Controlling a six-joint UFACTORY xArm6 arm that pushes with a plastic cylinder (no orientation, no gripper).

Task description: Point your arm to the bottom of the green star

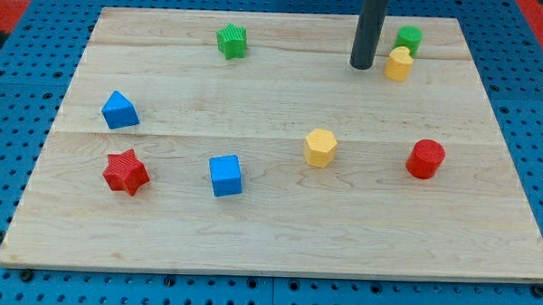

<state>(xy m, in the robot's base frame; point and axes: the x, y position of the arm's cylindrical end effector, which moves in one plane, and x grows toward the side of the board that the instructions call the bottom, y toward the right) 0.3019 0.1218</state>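
The green star (pixel 231 40) lies near the view's top, left of centre, on the wooden board (pixel 278 234). My tip (pixel 361 65) is the lower end of a dark rod coming down from the view's top. It rests on the board well to the right of the green star, at about the same height in the view. It stands just left of a yellow block (pixel 399 64) and a green cylinder (pixel 408 38), touching neither.
A blue triangular block (pixel 119 110) sits at the left. A red star (pixel 126 172) and a blue cube (pixel 225 175) lie lower left. A yellow hexagonal block (pixel 320 147) is near centre and a red cylinder (pixel 425 159) at the right.
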